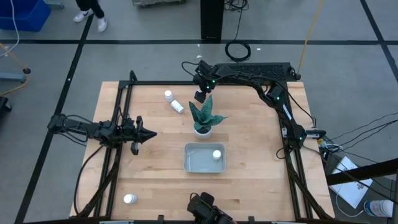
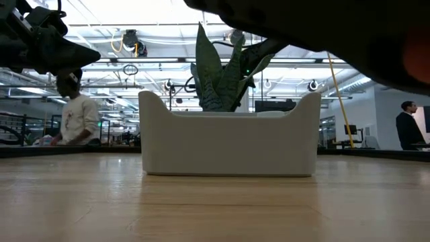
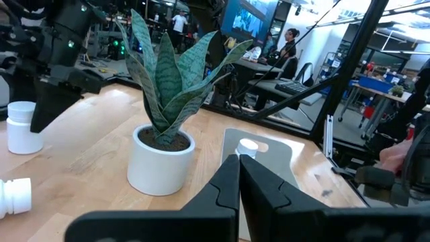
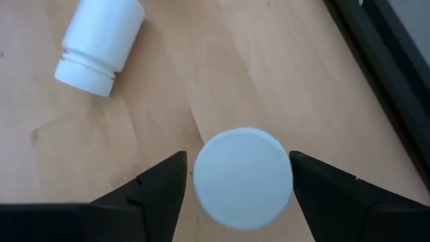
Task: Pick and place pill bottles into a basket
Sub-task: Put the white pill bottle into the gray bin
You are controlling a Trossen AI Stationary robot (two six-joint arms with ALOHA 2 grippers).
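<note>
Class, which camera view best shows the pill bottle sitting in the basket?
The high view: the pill bottle shows whole inside the basket, by its right end. The left wrist view shows only its top; the low view only the basket's wall; the right wrist view nothing.

The potted snake plant (image 1: 203,118) stands mid-table, just behind the basket (image 1: 193,163), its leaves blocking a straight path from the far edge. Bare wood lies open along the basket's left and right sides and toward the near edge.
</note>
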